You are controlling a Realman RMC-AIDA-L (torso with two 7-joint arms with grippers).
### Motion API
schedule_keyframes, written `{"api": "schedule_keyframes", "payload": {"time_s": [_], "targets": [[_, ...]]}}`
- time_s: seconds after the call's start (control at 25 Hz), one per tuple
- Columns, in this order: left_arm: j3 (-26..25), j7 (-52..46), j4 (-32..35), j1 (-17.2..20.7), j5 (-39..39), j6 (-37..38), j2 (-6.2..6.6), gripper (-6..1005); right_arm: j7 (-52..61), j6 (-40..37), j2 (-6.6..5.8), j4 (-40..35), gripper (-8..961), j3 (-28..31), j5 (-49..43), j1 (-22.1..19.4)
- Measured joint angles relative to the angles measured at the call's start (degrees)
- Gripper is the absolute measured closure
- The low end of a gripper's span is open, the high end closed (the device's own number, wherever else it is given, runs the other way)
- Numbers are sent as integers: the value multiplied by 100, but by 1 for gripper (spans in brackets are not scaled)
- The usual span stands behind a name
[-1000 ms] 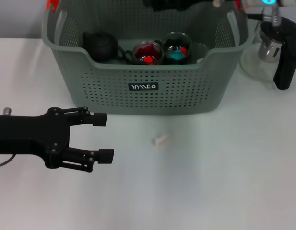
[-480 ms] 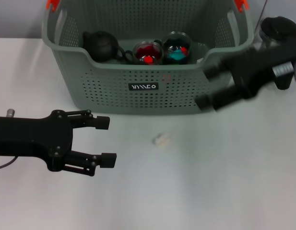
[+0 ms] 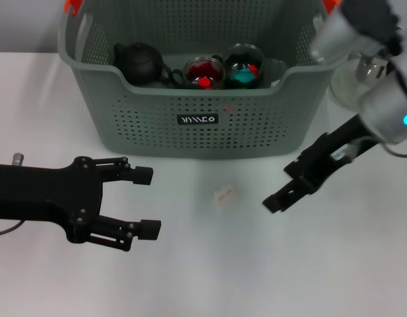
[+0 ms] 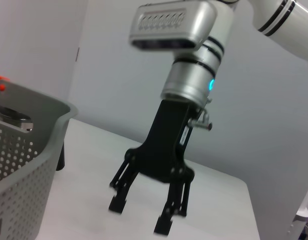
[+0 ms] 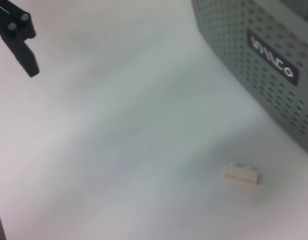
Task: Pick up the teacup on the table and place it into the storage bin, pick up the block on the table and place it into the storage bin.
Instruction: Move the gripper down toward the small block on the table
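Right claw (image 3: 287, 185) open near block (image 3: 223, 194); left claw (image 3: 147, 202) open.

Left pincer (image 3: 147, 201) and right pincer (image 3: 287, 185), both agape, facing inward

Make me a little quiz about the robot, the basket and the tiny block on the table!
1. True or false: the block is already inside the storage bin.
2. Which gripper is nearer the block: A) left gripper B) right gripper?
3. Fill in: the black teapot sits ___ the bin.

Key
1. False. It lies on the white table, in front of the bin.
2. B. The right gripper, open, hangs just beside it; the left gripper, also open, is farther off.
3. Inside, next to two glass cups.
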Motion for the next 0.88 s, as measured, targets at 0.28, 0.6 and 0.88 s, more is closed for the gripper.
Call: {"api": "schedule_keyframes", "payload": {"time_s": [0.28, 0.6, 0.88], "targets": [[-9, 38, 2, 35, 0, 1, -12, 49, 218, 1016, 22, 987, 35, -807, 139, 421], [-10, 38, -22, 44, -24, 8, -11, 49, 254, 2238, 36, 1650, 37, -1533, 527, 549], [-29, 38, -27, 50, -34, 9, -17, 49, 277, 3102, 55, 2070, 39, -2144, 884, 534]]}}
